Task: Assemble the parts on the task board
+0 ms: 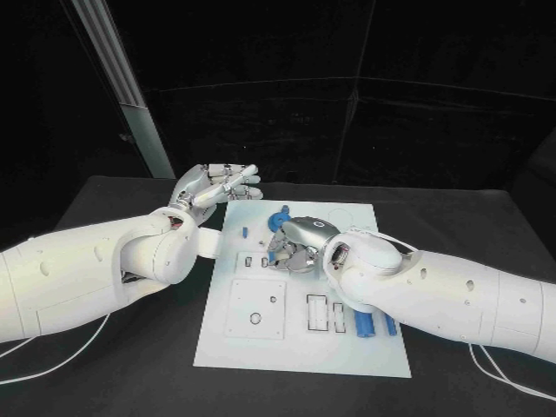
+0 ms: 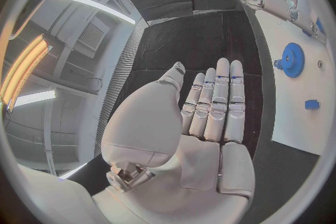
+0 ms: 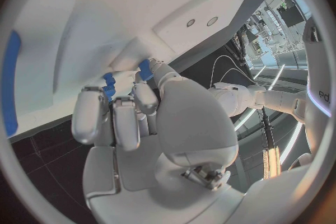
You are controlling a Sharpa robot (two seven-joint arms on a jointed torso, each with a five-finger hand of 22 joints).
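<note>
Right hand [image 1: 297,245], silver with jointed metal fingers, is held palm-down above the upper middle of the board [image 1: 260,343], a flat white rectangular plate on the matte black table [image 1: 479,217]. In the right wrist view its fingers [image 3: 115,120] are curled together over small blue parts [image 3: 110,85] seen against the board's white surface, with another blue piece [image 3: 145,69] at the thumb tip; whether it actually grips one I cannot tell. Left hand [image 1: 213,187] hovers just off the board's far left corner, over the table; the left wrist view shows its palm [image 2: 199,140] flat and its fingers straight, side by side, holding nothing. Just beyond the right hand on the board sits a blue gear [image 1: 278,217], a toothed disc with a round hub, seen plainly in the left wrist view [image 2: 290,59]. A small blue block [image 1: 243,231] lies left of that hand, near the board's left edge. On the near side of the hand, two smooth blue cylinders [image 1: 365,325] lie side by side by the board's right edge, next to narrow rectangular slots [image 1: 318,311]. Left of the slots is a raised square panel [image 1: 255,308] with an oval hole in it.
</note>
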